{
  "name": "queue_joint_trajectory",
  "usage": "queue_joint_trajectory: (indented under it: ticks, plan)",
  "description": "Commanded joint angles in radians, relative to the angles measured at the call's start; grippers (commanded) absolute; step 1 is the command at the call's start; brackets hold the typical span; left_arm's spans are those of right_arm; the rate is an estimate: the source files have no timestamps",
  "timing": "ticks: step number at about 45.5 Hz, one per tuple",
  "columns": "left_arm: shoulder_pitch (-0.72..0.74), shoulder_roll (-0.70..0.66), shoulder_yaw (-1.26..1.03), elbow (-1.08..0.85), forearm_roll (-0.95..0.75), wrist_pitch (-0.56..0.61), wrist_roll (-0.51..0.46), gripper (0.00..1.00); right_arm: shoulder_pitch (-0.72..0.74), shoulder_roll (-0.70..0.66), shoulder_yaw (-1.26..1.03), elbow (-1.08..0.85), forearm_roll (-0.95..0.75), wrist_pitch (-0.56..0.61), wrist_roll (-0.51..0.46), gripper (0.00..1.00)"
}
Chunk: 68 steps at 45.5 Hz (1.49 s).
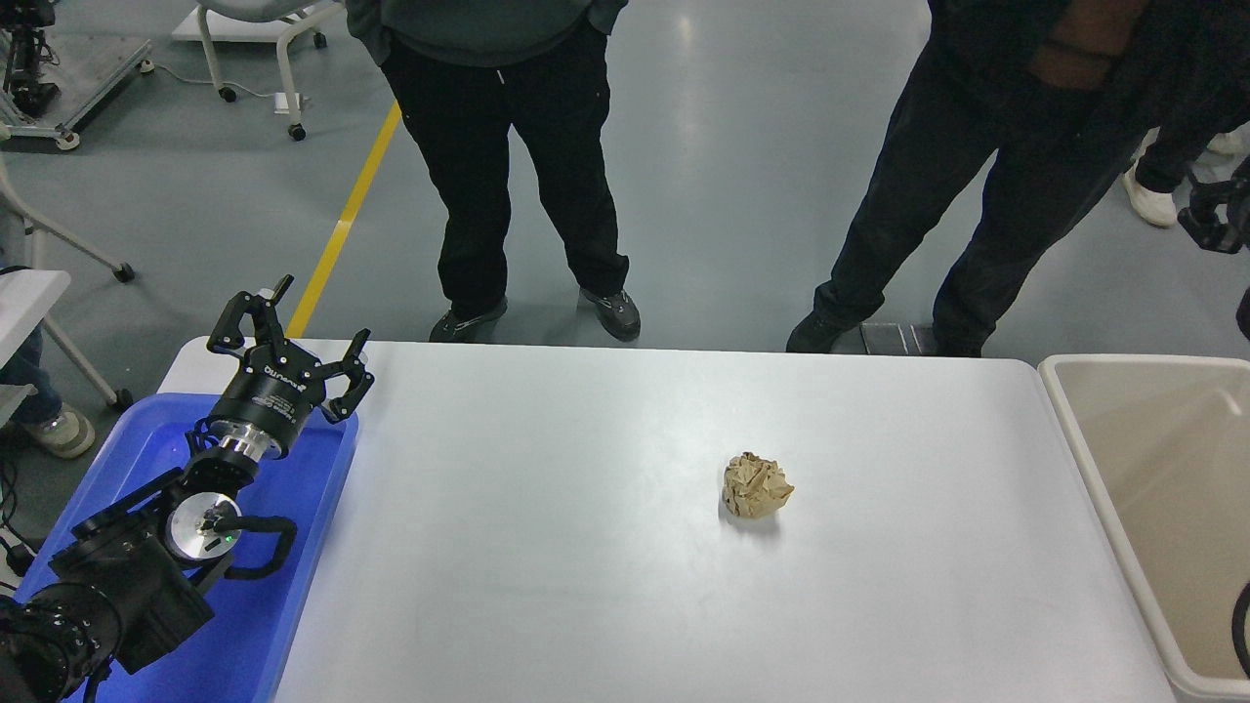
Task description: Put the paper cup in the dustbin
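Paper cup: not to be made out anywhere in this view, not on the table [586, 566] and not in the visible part of the dustbin [1143, 360], whose beige rim sits just off the table's right edge. Right gripper [1214, 213] pokes in at the picture's right edge, up beyond the bin's far side, only partly in view; can't tell how wide it stands or whether it carries anything. Crumpled brown paper ball [757, 485] lies alone right of the table's centre. Over at the far left corner, left gripper [293, 344] is parked above the blue tray [293, 586], spread wide, gripping nothing. Two people [508, 146] [977, 195] stand along the far edge
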Motion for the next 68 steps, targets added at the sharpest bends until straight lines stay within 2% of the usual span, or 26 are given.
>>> queue_joint_trajectory:
  ticks: [1, 16, 37, 68]
  plan:
    - [0.0, 0.0, 0.0, 0.0, 0.001, 0.0, 0.0, 1.0, -0.079, 0.039, 0.055, 0.081, 0.0, -0.002, 0.11, 0.99]
    - [0.0, 0.0, 0.0, 0.001, 0.001, 0.0, 0.0, 1.0, -0.197, 0.128, 0.072, 0.088, 0.0, -0.004, 0.15, 0.99]
    - [0.0, 0.0, 0.0, 0.001, -0.001, 0.0, 0.0, 1.0, -0.309, 0.193, 0.072, 0.084, 0.0, -0.004, 0.151, 0.99]
    - [0.0, 0.0, 0.0, 0.0, 0.001, 0.0, 0.0, 1.0, -0.336, 0.208, 0.073, 0.086, 0.0, -0.001, 0.157, 0.99]
